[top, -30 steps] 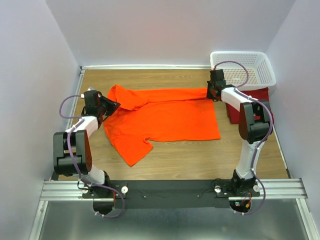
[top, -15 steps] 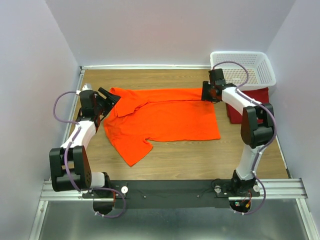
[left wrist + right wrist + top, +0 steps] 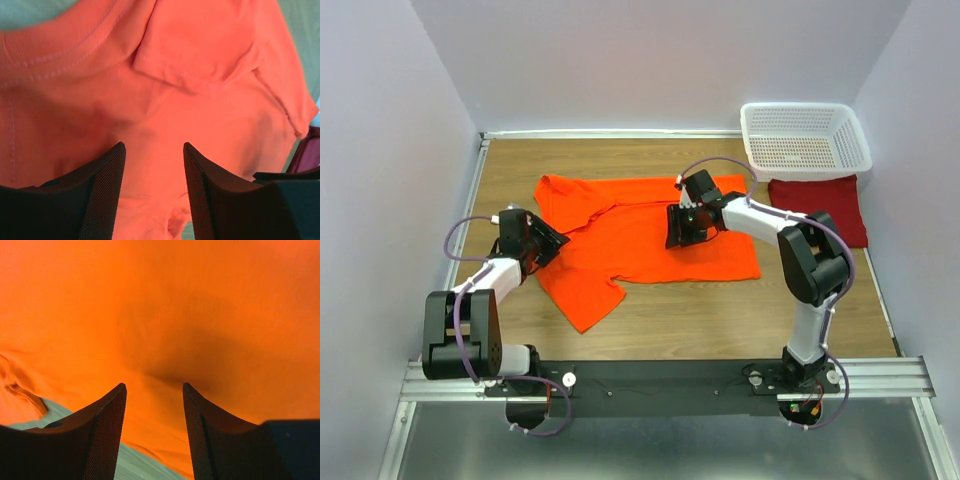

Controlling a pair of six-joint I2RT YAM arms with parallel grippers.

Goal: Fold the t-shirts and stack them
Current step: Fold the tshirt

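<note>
The bright orange t-shirt (image 3: 650, 240) lies spread on the wooden table, one sleeve pointing toward the near left. My left gripper (image 3: 550, 241) is at the shirt's left edge, open, and in the left wrist view orange cloth (image 3: 200, 100) fills the space beyond its empty gap (image 3: 154, 160). My right gripper (image 3: 679, 227) hovers over the shirt's middle, also open (image 3: 154, 400), with only cloth (image 3: 175, 315) below it. The dark red t-shirt (image 3: 818, 205) lies as a folded rectangle at the right, apart from both grippers.
A white mesh basket (image 3: 806, 137) stands at the back right corner, just behind the dark red shirt. Pale walls close in the table on the left, back and right. Bare wood (image 3: 720, 320) shows in front of the orange shirt.
Both grippers opened and let go of the orange shirt's far edge. The right arm swung left from the shirt's far right corner to its middle, uncovering the dark red shirt. The left gripper shifted nearer.
</note>
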